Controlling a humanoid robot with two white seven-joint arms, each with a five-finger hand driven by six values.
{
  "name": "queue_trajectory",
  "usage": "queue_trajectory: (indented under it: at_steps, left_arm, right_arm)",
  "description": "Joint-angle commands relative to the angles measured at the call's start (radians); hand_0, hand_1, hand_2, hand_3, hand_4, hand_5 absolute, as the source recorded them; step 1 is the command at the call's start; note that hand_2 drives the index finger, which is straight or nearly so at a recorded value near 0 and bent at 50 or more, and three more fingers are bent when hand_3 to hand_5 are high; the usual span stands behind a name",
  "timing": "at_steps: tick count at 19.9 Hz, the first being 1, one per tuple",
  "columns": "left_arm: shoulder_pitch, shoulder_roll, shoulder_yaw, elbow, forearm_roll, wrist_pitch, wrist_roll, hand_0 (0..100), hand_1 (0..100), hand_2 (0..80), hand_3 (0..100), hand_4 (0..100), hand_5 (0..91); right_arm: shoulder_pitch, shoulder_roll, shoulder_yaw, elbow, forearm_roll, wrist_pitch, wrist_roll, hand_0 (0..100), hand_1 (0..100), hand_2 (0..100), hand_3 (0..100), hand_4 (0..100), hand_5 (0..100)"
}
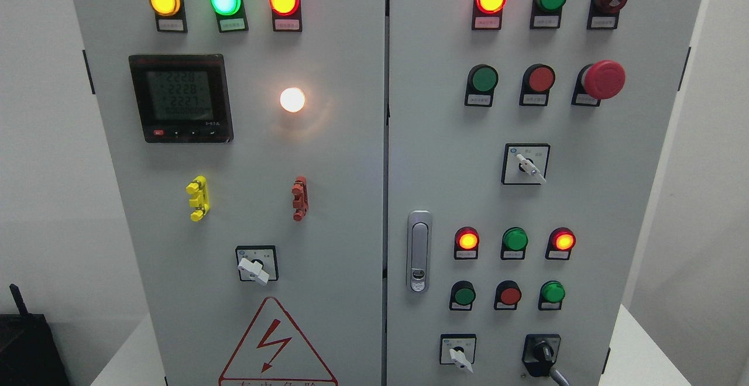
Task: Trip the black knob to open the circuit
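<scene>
A grey electrical cabinet (351, 199) is filling the head view, its lamps glowing, while neither of the robot's hands is showing anywhere, so whether their fingers are spread or curled cannot be told. The black knob (542, 352) is sitting at the bottom right of the right-hand door, just right of a small white-handled switch (459, 355), with its handle pointing down and to the right. The task is seemingly standing at its very start: nothing is touching the knob, and the reach has not begun. The next move is likely calling for an arm to come up from below, close fingers around the black handle and turn it. The handle's tip is running off the lower edge, and the small labels under the lamps are too fine to read.
</scene>
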Motion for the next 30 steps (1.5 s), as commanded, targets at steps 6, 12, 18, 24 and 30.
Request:
queue_trajectory:
  at_steps: [6,12,18,24,30]
  left_arm:
    - [0.000,0.000,0.001,-0.025,0.000,0.001,0.000,12,39,0.0,0,0,0.0]
    - [0.000,0.000,0.000,-0.025,0.000,0.000,0.000,12,39,0.0,0,0,0.0]
    - [0.000,0.000,0.001,-0.025,0.000,0.000,0.000,12,39,0.0,0,0,0.0]
    - [0.000,0.000,0.000,-0.025,0.000,0.000,0.000,12,39,0.0,0,0,0.0]
    - [0.000,0.000,0.000,-0.025,0.000,0.000,0.000,12,39,0.0,0,0,0.0]
  right_arm:
    - [-0.017,0.002,-0.026,0.032,-0.003,0.002,-0.001,0,1,6,100,100,100]
    - [-0.017,0.004,-0.026,0.030,-0.003,0.002,-0.001,0,1,6,100,100,100]
    - [-0.017,0.005,-0.024,0.022,-0.003,0.002,-0.001,0,1,6,100,100,100]
    - [-0.015,0.007,-0.013,0.015,-0.004,0.002,-0.001,0,1,6,100,100,100]
    - [-0.015,0.014,-0.002,0.012,-0.004,0.002,0.001,0,1,7,100,100,100]
